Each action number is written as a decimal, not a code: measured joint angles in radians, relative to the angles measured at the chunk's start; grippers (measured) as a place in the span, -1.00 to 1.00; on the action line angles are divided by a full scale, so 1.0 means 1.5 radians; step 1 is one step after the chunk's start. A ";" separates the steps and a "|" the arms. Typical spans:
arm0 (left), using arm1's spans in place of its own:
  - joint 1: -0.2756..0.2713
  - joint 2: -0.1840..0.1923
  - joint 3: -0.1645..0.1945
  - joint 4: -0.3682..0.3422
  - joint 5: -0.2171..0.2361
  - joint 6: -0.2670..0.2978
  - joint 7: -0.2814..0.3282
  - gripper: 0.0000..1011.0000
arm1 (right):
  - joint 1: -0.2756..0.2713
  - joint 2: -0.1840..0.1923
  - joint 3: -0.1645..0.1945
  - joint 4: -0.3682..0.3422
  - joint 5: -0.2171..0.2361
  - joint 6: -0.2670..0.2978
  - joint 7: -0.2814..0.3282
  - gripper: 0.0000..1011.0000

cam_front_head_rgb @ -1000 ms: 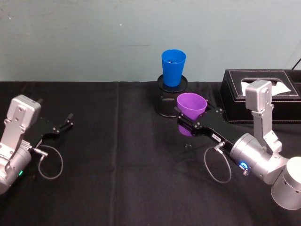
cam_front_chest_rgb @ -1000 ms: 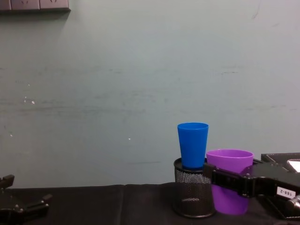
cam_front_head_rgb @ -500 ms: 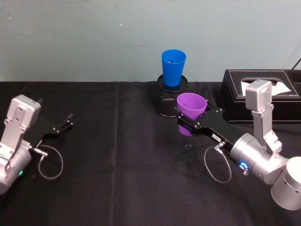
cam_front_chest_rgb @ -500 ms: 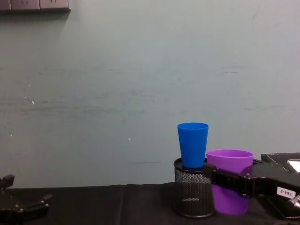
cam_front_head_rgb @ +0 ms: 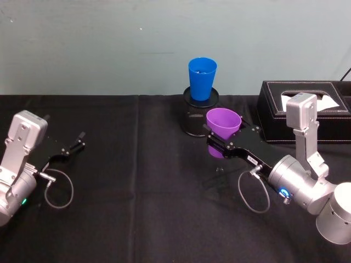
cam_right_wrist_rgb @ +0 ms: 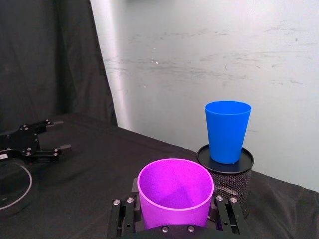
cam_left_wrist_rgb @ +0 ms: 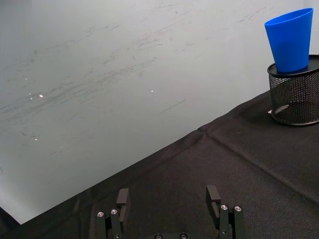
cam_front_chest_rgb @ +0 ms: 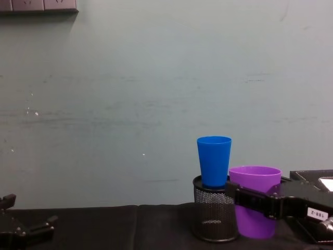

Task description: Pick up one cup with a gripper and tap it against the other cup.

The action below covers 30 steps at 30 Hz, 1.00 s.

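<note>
My right claw (cam_front_head_rgb: 216,143): clamped on the purple cup (cam_front_head_rgb: 223,123), one slim finger on each outer side of it, below the rim. It sits right of centre on the worktop (cam_front_head_rgb: 142,192).
Purple cup: upright, mouth up, empty as far as my right wrist view shows (cam_right_wrist_rgb: 175,191). It is just beside the black mesh holder (cam_front_head_rgb: 192,123), on that holder's right and nearer to me. I cannot tell whether its base touches the cloth.
Blue cup (cam_front_head_rgb: 202,76): upright on top of the mesh holder, so its rim stands higher than the purple rim in the chest view (cam_front_chest_rgb: 214,160). The two cups are near each other but apart.
My left claw (cam_front_head_rgb: 75,143): fingers apart, holding nothing, low over the worktop at the far left, well apart from both cups.
Black box (cam_front_head_rgb: 296,109): on the worktop to the right of the holder, behind my right arm.
</note>
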 joint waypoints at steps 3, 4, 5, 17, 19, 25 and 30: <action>0.000 0.000 0.000 0.000 0.000 0.000 0.000 0.98 | 0.000 0.000 0.000 0.000 0.000 0.000 0.000 0.44; 0.000 0.000 0.000 0.000 0.000 0.000 0.000 0.98 | 0.000 0.000 0.000 0.000 0.000 0.000 0.000 0.44; 0.000 0.000 0.000 0.000 0.000 0.000 0.000 0.98 | 0.000 0.000 0.000 0.000 0.000 0.000 0.000 0.44; 0.000 0.000 0.000 0.000 0.000 0.000 0.000 0.98 | 0.000 0.000 0.000 0.000 0.000 0.000 0.000 0.44; 0.000 0.000 0.000 0.000 0.000 0.000 0.000 0.98 | 0.000 0.000 0.000 0.000 0.000 0.000 0.000 0.44; 0.000 0.000 0.000 0.000 0.000 0.000 0.000 0.98 | 0.000 0.000 0.000 0.000 0.000 0.000 0.000 0.44; 0.000 0.000 0.000 0.000 0.000 0.000 0.000 0.98 | 0.000 0.000 0.000 0.000 0.000 0.000 0.000 0.44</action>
